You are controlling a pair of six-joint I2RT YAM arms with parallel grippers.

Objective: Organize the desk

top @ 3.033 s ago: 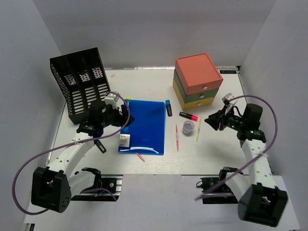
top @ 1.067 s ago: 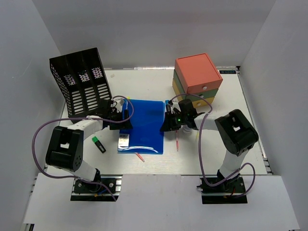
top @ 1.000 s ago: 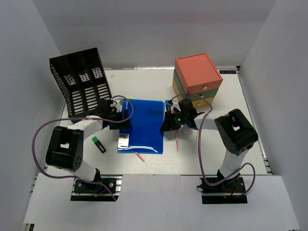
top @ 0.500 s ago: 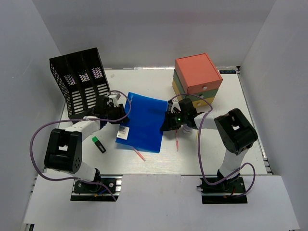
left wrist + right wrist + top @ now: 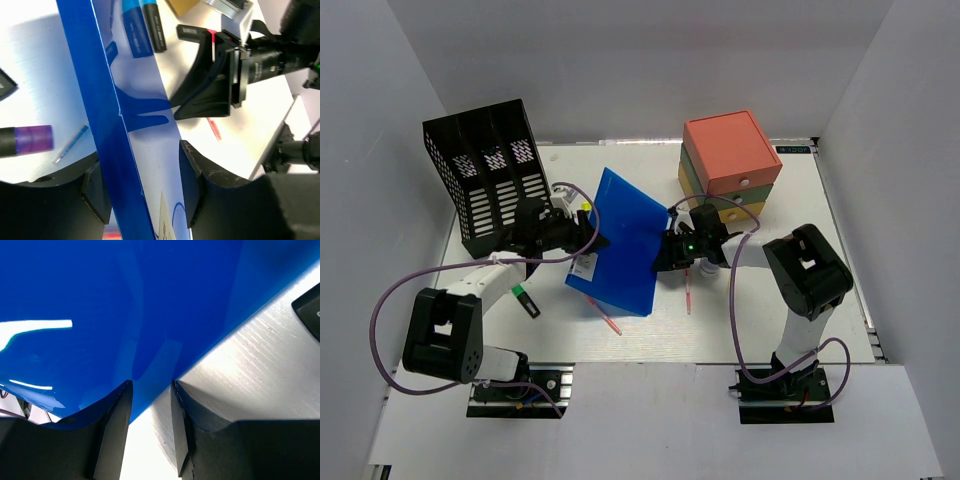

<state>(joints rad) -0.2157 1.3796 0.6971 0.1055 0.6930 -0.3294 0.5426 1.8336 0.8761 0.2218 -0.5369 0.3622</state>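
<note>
Two grippers hold one blue folder [image 5: 625, 245] between them, near the middle of the desk [image 5: 790, 300]. The left gripper [image 5: 582, 232] has its fingers [image 5: 192, 185] part open around the folder's left edge, one on each face, and that side is raised off the white tabletop, so the sheet stands tilted. The right gripper [image 5: 665, 255] sits low at the opposite edge. In the right wrist view its jaws are slightly apart, with the fingertips against the folder by its rim [image 5: 125, 305] just above the desk surface [image 5: 250, 375].

Both arms reach inward from the near edge, and the desk spreads beneath and around them. A black mesh file rack [image 5: 485, 175] stands at the far left corner, behind the left gripper. The stacked drawer box [image 5: 730, 165] stands at the far right, just behind the right gripper. A green marker [image 5: 525, 298] lies on the desk beside the left arm, and a pink pen [image 5: 687, 290] lies just near of the right gripper.
</note>
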